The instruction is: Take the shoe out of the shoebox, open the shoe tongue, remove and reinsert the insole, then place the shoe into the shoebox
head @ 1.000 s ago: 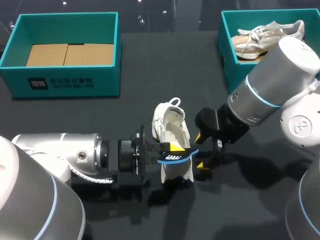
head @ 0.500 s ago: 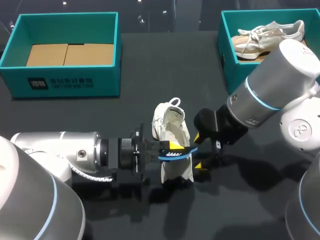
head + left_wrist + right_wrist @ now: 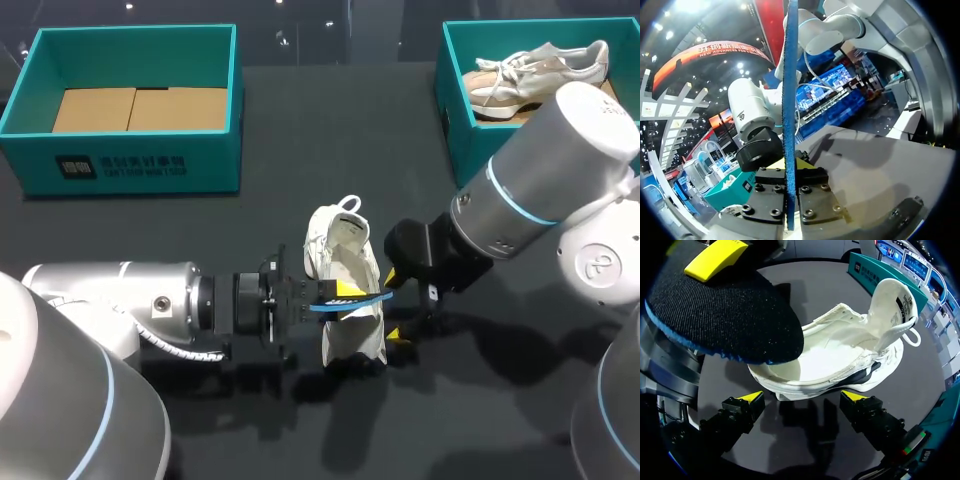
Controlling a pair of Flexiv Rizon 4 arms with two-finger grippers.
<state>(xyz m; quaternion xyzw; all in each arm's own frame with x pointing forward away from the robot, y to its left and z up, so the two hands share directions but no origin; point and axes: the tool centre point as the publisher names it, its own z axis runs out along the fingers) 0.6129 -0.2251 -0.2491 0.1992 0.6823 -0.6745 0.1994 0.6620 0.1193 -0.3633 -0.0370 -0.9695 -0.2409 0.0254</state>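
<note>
Head view: the left arm (image 3: 110,310) lay low and level across the bench (image 3: 330,130) from the near left corner, its wrist pointing at the middle. Its left pincer (image 3: 338,297) was clenched on a blue-edged insole (image 3: 365,298), held on edge and just over the open mouth of the shoe (image 3: 340,240). The white shoe stood on its sole at mid-bench, toe toward the far side.

The right arm (image 3: 540,190) slanted down from the right, and its right pincer (image 3: 395,304) sat just beside the shoe's right flank, fingers spread and grasping nothing.

In the left wrist view the insole (image 3: 789,100) showed edge-on, a thin blue strip running straight out from between the pressed fingers of the left pincer (image 3: 789,175).

In the right wrist view the right pincer (image 3: 802,397) was released, with the shoe (image 3: 840,360) just ahead of its tips and the insole's dark face (image 3: 725,315) hanging over the shoe's heel.

Well apart from the shoe, a left box (image 3: 200,165) held cardboard (image 3: 130,108), and a right box (image 3: 455,120) held beige shoes (image 3: 530,75).
</note>
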